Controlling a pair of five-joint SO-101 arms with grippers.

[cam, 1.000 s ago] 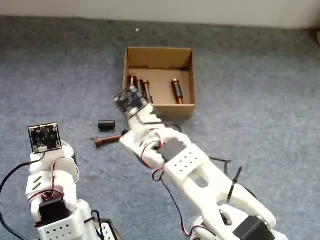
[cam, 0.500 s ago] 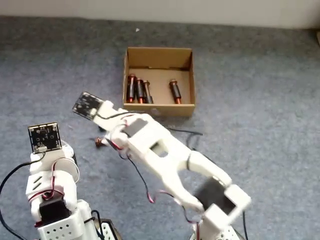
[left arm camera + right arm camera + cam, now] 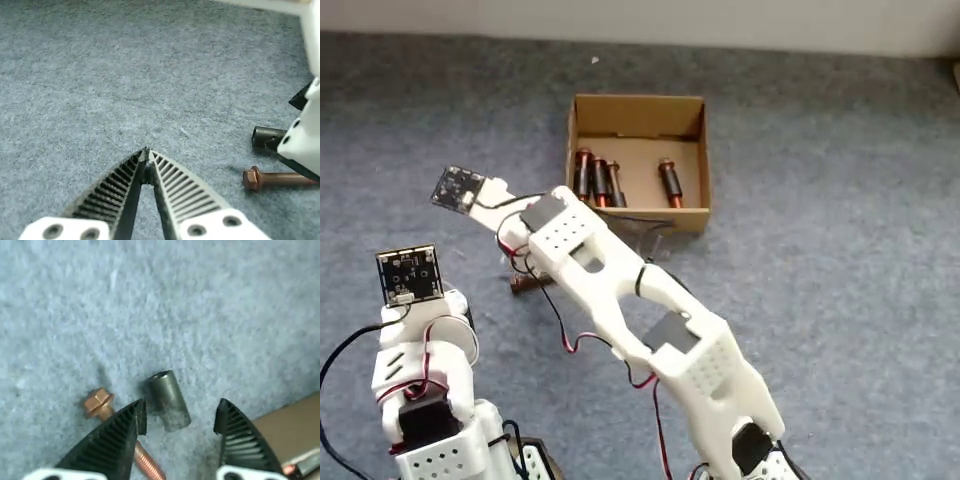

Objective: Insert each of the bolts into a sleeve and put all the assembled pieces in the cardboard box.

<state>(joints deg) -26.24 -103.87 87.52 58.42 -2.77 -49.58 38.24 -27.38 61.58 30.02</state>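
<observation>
Right gripper [image 3: 181, 407] is hanging wide open, empty, over the sleeve [image 3: 167, 399] and should pinch it squarely, clear of the bolt [image 3: 100, 405]; left gripper [image 3: 147, 152] is resting closed, empty.

The left gripper [image 3: 146, 159] has its two fingers pressed tight together, with the tips pointing at the grey carpet [image 3: 100, 75]. A brown bolt [image 3: 272, 179] lies flat on the carpet, and a dark sleeve [image 3: 265, 136] lies near it. A white part of the other arm [image 3: 302, 135] hides one end of the sleeve.
</observation>
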